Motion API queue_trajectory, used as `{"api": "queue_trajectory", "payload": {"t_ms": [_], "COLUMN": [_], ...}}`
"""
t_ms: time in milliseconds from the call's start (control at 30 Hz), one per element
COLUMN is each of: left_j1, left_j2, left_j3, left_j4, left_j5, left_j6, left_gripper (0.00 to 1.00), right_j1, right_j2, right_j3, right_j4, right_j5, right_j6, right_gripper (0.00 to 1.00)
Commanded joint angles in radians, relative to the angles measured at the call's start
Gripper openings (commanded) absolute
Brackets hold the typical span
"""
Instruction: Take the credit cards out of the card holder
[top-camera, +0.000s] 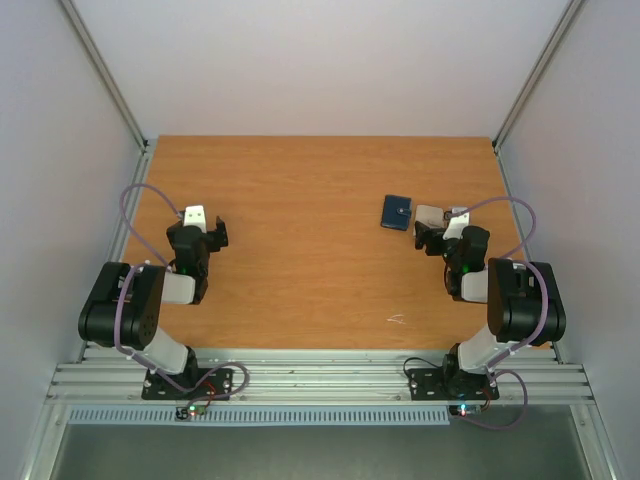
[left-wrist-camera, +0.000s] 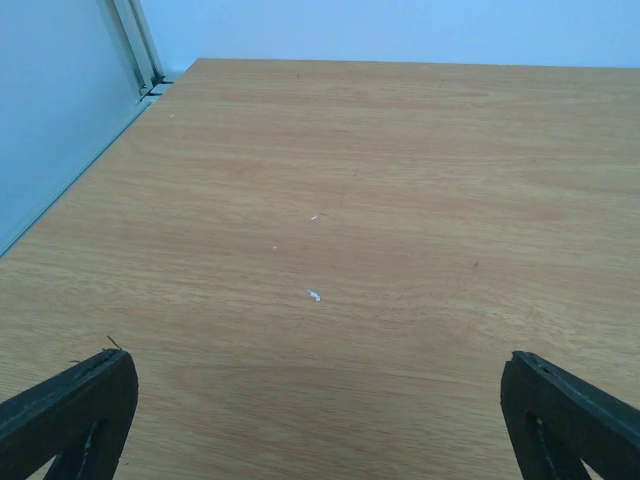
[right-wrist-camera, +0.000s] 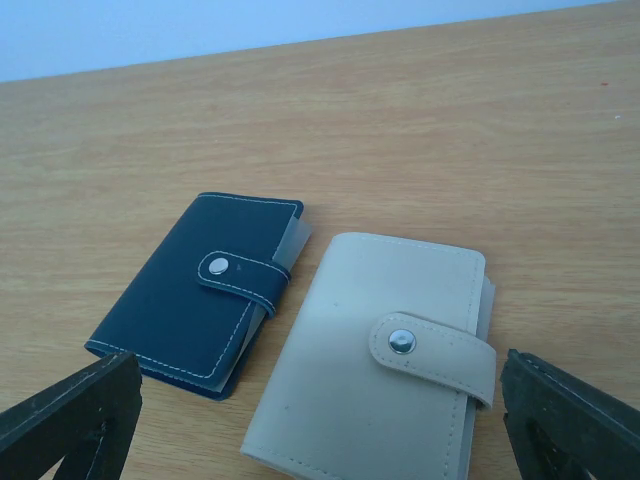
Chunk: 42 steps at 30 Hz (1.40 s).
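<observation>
The pale beige card holder (right-wrist-camera: 385, 360) lies flat and closed on the table, its strap snapped shut; it also shows in the top view (top-camera: 429, 216). No credit cards show; they are hidden or out of view. My right gripper (right-wrist-camera: 320, 440) is open, its fingers wide apart just short of the holder, and it shows in the top view (top-camera: 432, 240). My left gripper (left-wrist-camera: 320, 430) is open and empty over bare wood, at the left of the table in the top view (top-camera: 218, 234).
A small dark blue wallet (right-wrist-camera: 205, 293) lies closed just left of the beige holder, almost touching it, and shows in the top view (top-camera: 397, 212). White walls and metal rails enclose the table (top-camera: 300, 280). Small white flecks (left-wrist-camera: 314, 294) lie on the wood.
</observation>
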Motion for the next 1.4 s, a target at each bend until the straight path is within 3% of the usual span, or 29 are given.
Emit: {"api": "queue_trajectory", "payload": {"t_ms": [0, 267, 400, 600, 700, 767, 833, 933, 1067, 1367], "left_j1": [0.005, 0.005, 0.004, 0.004, 0.004, 0.004, 0.004, -0.028, -0.069, -0.079], "left_j2": [0.003, -0.01, -0.113, -0.299, -0.342, -0.33, -0.328, -0.338, -0.341, -0.36], "left_j3": [0.013, 0.014, 0.028, 0.116, 0.261, 0.382, 0.415, 0.424, 0.415, 0.379], "left_j4": [0.086, 0.076, -0.035, -0.244, -0.426, -0.562, -0.525, -0.5, -0.545, -0.596], "left_j5": [-0.008, -0.002, 0.043, 0.029, 0.177, 0.347, 0.511, 0.555, 0.489, 0.472], "left_j6": [0.005, 0.005, 0.015, -0.023, -0.073, -0.079, -0.113, -0.192, -0.225, -0.298], "left_gripper": [0.99, 0.99, 0.99, 0.99, 0.99, 0.99, 0.99, 0.99, 0.99, 0.99], "right_j1": [0.006, 0.008, 0.012, 0.0, -0.008, -0.008, -0.008, -0.008, 0.0, 0.099], "right_j2": [-0.006, -0.004, -0.041, -0.303, -0.387, -0.371, -0.3, -0.203, -0.083, 0.164], "right_j3": [0.018, 0.027, 0.011, 0.061, 0.207, 0.368, 0.525, 0.715, 0.839, 0.979], "right_j4": [0.021, 0.008, 0.007, -0.282, -0.592, -0.882, -1.142, -1.424, -1.595, -1.768], "right_j5": [0.012, 0.017, 0.06, 0.223, 0.231, 0.253, 0.281, 0.304, 0.285, 0.391], "right_j6": [-0.017, -0.018, -0.007, 0.086, 0.131, 0.14, 0.151, 0.172, 0.188, 0.186], "right_gripper": [0.99, 0.98, 0.98, 0.99, 0.99, 0.98, 0.98, 0.99, 0.98, 0.99]}}
